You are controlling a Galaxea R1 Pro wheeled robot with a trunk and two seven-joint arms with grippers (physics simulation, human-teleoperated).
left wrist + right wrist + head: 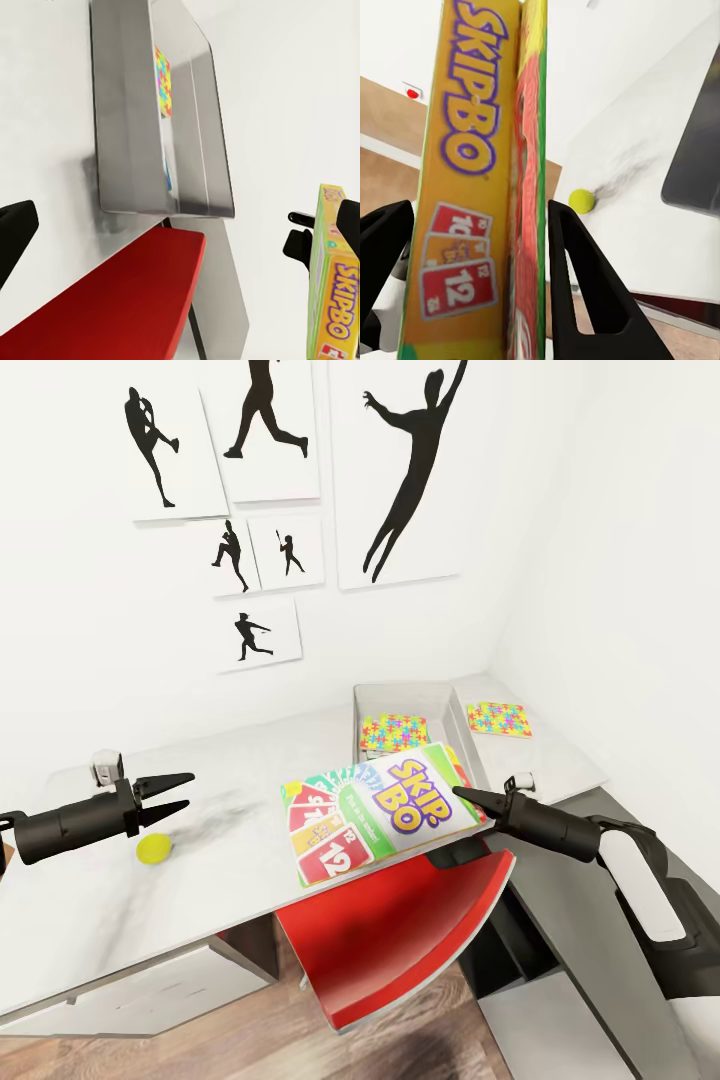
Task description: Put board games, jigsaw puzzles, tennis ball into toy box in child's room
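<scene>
My right gripper (pixel 462 793) is shut on the Skip-Bo board game (pixel 380 812), holding it tilted above the table's (pixel 240 760) front edge, just in front of the grey toy box (pixel 457 712). In the right wrist view the Skip-Bo box (pixel 472 187) stands between both fingers (pixel 585 285). One jigsaw puzzle (pixel 393 732) lies inside the toy box; another (pixel 498 718) lies on the table to its right. The tennis ball (pixel 154 848) rests on the table just below my open, empty left gripper (pixel 188 790). The left wrist view faces the toy box (pixel 150 112).
A red chair (pixel 400 930) is tucked under the table directly below the held game. White walls with black player silhouettes (pixel 410 470) close off the back and right. White drawers (pixel 140 990) sit under the table's left part. Wood floor shows below.
</scene>
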